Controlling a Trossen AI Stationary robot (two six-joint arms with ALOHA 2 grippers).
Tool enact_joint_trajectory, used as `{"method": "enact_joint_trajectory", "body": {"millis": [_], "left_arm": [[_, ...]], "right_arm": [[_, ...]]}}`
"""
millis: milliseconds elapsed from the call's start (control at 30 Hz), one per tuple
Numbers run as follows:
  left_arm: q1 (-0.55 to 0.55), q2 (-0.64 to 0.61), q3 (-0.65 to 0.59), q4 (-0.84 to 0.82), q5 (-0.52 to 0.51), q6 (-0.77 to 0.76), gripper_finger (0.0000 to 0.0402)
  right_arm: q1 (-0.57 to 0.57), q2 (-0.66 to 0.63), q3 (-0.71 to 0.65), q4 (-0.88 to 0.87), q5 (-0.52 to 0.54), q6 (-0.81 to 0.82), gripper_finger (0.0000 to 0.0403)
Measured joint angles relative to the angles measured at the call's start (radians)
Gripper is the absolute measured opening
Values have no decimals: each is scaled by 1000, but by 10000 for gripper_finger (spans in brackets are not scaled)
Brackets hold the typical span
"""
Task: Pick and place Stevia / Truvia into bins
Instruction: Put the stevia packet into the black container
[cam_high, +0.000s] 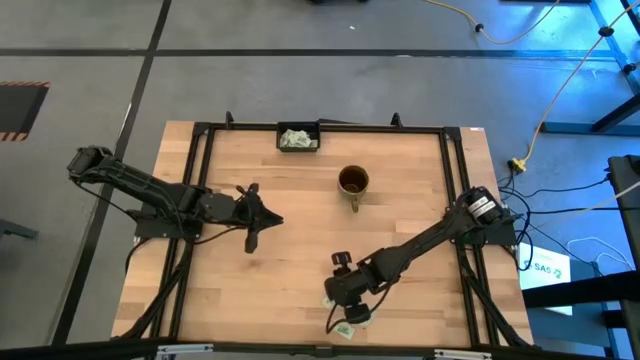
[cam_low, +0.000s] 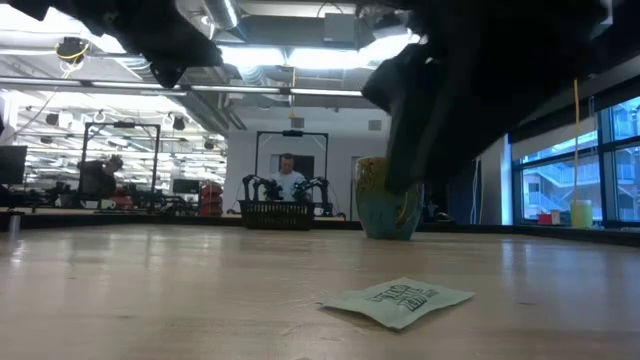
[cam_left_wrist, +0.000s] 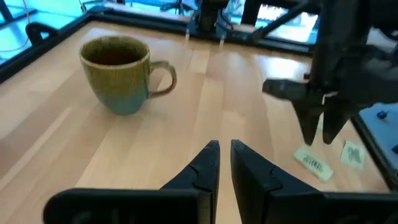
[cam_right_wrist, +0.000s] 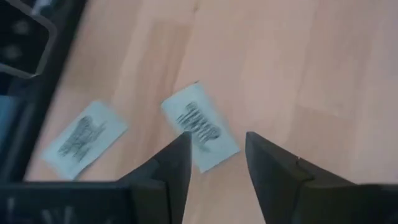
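Observation:
Three white and green sachets lie flat near the table's near edge (cam_high: 344, 330), (cam_high: 358, 315), (cam_high: 328, 300). My right gripper (cam_high: 340, 300) hangs open just above them, fingers pointing down. In the right wrist view its fingers stand over one sachet (cam_right_wrist: 200, 126), with another sachet (cam_right_wrist: 84, 138) beside it. The brown-gold mug (cam_high: 353, 181) stands upright at mid-table. The black tray (cam_high: 298, 138) sits at the far edge with sachets inside. My left gripper (cam_high: 270, 218) is shut and waits left of the mug (cam_left_wrist: 121, 71).
A black metal frame (cam_high: 450, 180) runs along the table's left, right and far sides. Bare wood lies between the mug and the near sachets. In the low view one sachet (cam_low: 398, 298) lies in front of the mug (cam_low: 388, 200). People sit in the room beyond.

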Motion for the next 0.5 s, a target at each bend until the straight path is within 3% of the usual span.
{"method": "enact_joint_trajectory", "body": {"millis": [100,500], "left_arm": [[0,0,1,-34,0,0,33],[0,0,1,-60,0,0,33]], "right_arm": [[2,11,0,15,46,2,137],[7,57,0,39,44,0,101]]}}
